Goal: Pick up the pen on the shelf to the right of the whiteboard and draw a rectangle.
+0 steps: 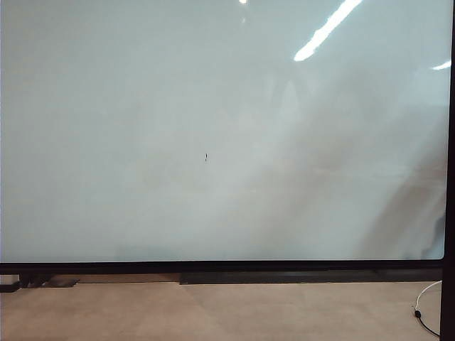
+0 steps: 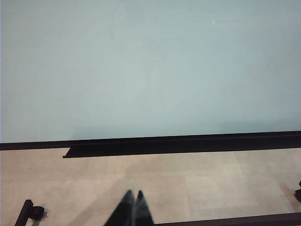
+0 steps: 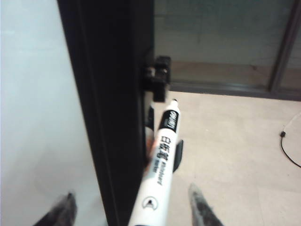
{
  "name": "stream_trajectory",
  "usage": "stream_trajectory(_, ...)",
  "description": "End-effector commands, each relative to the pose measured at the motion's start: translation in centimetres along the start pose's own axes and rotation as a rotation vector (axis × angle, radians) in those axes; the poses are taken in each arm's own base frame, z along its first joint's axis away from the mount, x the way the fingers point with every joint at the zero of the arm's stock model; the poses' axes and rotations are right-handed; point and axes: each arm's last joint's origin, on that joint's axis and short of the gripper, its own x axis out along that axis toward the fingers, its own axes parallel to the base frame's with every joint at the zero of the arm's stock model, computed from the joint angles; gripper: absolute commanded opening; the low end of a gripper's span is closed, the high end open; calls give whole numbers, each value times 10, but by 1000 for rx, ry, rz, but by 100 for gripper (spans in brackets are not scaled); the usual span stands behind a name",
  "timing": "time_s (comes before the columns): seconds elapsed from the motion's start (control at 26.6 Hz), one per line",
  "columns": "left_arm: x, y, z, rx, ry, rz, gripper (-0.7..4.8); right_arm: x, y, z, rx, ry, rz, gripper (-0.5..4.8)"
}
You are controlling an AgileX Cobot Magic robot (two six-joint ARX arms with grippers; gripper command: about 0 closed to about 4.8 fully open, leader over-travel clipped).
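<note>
In the exterior view we see the whiteboard point(image 1: 213, 128) filling nearly the whole picture, glossy and pale, with a thin black frame along its lower edge and right side. A tiny black speck point(image 1: 206, 157) sits near the middle of the board. Bright streaks of ceiling light reflect in the upper right. Below the frame runs a dark tray point(image 1: 284, 277), and under that the beige floor point(image 1: 213, 312), with a white cable point(image 1: 425, 312) curling at the far right. Neither arm shows here.

In the left wrist view we face the board point(image 2: 150, 66) again, its black lower frame and the tray point(image 2: 141, 151) above the floor point(image 2: 211, 179). The left tool point(image 2: 133, 194) hangs low over the floor, well apart from the board; its two dark fingertips point(image 2: 127, 200) meet at the points, so we read it as closed, with nothing between them.

In the right wrist view we look along the board's black side frame point(image 3: 108, 113). The pen point(image 3: 160, 169), white with printed lettering and a dark band near its tip, stands just beside that frame against a small black holder point(image 3: 178, 155). The right tool point(image 3: 131, 202) is spread wide, one fingertip point(image 3: 200, 205) on each side of the pen's lower body, apart from it.
</note>
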Motion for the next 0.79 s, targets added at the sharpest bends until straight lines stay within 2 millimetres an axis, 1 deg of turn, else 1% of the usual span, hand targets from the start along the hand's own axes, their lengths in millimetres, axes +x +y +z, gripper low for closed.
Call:
stream_trajectory(0.04,0,0,2,1,-12,-1,-5,4,-1,2,-13,-12,-13,305)
stream_trajectory(0.3,0,0,2,1,-12,-1,-5,10,-2,-1,-15,-22,-17,305)
stream_trajectory(0.45,0,0,2,1,-12,-1,-5,11,-3,1,-25,-33,-27,304)
stream_trajectory(0.6,0,0,2,1,-12,-1,-5,11,-3,3,-34,-45,-29,263)
stream_trajectory(0.79,0,0,2,1,-13,-1,-5,11,-3,4,-40,-54,-29,263)
